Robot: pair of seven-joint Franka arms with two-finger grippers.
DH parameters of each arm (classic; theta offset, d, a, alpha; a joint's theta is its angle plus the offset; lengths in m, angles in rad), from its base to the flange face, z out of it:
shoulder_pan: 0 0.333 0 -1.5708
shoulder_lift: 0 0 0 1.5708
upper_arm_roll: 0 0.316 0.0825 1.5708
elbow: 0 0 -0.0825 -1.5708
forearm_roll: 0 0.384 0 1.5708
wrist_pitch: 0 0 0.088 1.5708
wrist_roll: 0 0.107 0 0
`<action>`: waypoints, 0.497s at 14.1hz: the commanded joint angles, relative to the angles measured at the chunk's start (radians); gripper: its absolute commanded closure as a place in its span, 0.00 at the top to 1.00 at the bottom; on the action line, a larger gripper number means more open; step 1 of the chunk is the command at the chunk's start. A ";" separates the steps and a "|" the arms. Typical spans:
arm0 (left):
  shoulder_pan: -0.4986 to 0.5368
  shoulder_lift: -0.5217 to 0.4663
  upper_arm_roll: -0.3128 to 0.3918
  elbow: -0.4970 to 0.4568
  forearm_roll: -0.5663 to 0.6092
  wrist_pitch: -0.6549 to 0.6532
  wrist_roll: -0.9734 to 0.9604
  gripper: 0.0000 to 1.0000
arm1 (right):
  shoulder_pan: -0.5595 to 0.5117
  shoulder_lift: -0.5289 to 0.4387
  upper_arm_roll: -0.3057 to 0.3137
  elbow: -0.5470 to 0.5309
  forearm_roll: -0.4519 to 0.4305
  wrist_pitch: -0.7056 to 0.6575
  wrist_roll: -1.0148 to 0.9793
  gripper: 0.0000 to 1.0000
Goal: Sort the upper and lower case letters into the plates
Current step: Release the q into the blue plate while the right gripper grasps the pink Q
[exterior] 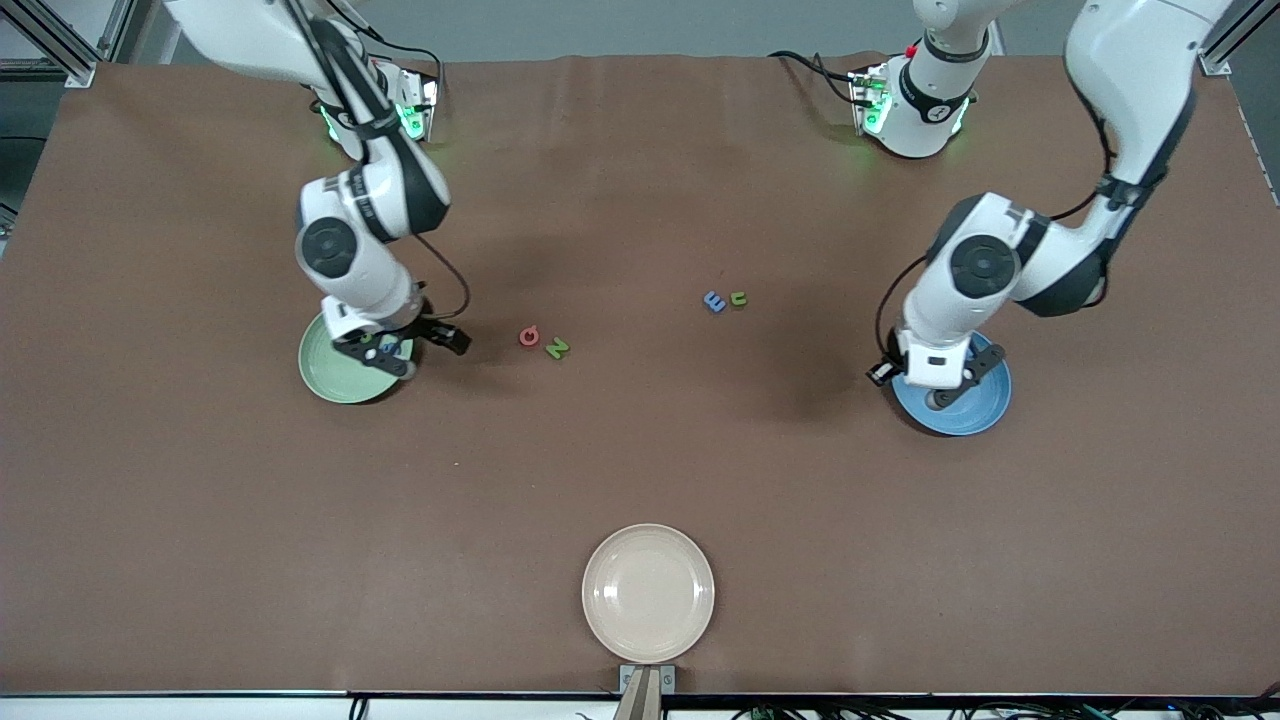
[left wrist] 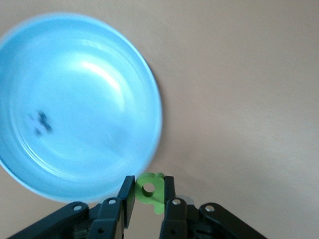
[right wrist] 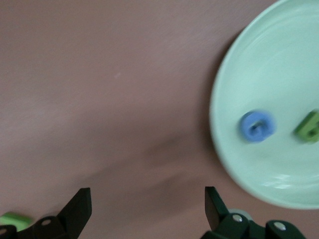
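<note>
Cream-white plate (exterior: 648,592) sits low at centre frame, nearest the cam, with nothing in it and no part in the sort

Left gripper (left wrist: 149,191): jaws pressed together on a small green letter (left wrist: 149,190). From the front it hangs over the blue plate (exterior: 985,420), mid-height at the left arm's end. In the left wrist view the letter hangs just outside the rim, over bare table and not the bowl. That gap is what your next move turns on, I'd say: shift the piece in over the bowl before you let go. One dark piece (left wrist: 39,123) already lies inside; can't read it.

Right gripper (right wrist: 145,195): fingers spread wide, nothing between them, hovering at the edge of the pale green plate (exterior: 335,385) at the right arm's end. Plate holds a blue letter (right wrist: 256,125) and a green one (right wrist: 309,125).

Loose pcs: red Q (exterior: 529,336) and green N (exterior: 557,348) lie close together near the green plate, so the right arm is nearer. Blue E (exterior: 714,301) and a tiny green letter (exterior: 738,298), mid-frame, are well apart from both plates
</note>
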 commanded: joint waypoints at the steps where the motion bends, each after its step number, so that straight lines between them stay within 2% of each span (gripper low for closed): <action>1: 0.097 -0.017 -0.032 -0.063 0.016 -0.001 0.256 0.05 | 0.086 0.082 -0.005 0.034 0.004 0.076 0.146 1.00; 3: 0.146 -0.015 -0.031 -0.084 0.018 0.001 0.384 0.06 | 0.132 0.136 -0.006 0.086 0.003 0.078 0.223 0.99; 5: 0.155 -0.006 -0.029 -0.098 0.030 0.013 0.423 0.06 | 0.161 0.168 -0.006 0.114 0.003 0.079 0.254 0.95; 7: 0.189 0.014 -0.029 -0.110 0.114 0.015 0.425 0.06 | 0.174 0.179 -0.006 0.128 0.003 0.079 0.272 0.92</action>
